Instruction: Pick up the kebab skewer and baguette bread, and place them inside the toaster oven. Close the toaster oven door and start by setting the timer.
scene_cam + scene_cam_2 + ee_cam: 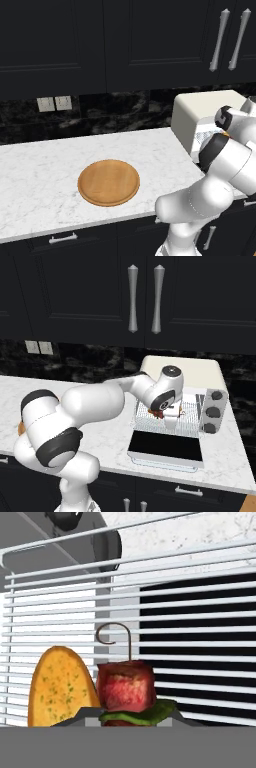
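The cream-white toaster oven (pixel 200 370) stands on the counter with its dark glass door (pixel 165 446) folded down flat. My gripper (pixel 171 420) reaches into the oven's mouth, just above the wire rack (pixel 175 612). It is shut on the kebab skewer (pixel 126 687), whose red meat chunk, green piece and hooked wire end stick out past the fingers. The baguette bread (pixel 60 684) lies on the rack right beside the skewer, to its left in the hand view. The same oven (pixel 200 107) shows at the right of the left base view, partly behind my arm.
A round wooden board (pixel 108 182) lies bare on the white marble counter, left of the oven. Three dark knobs (pixel 214 411) run down the oven's right front. Dark wall cabinets hang above, and the open door reaches almost to the counter's front edge.
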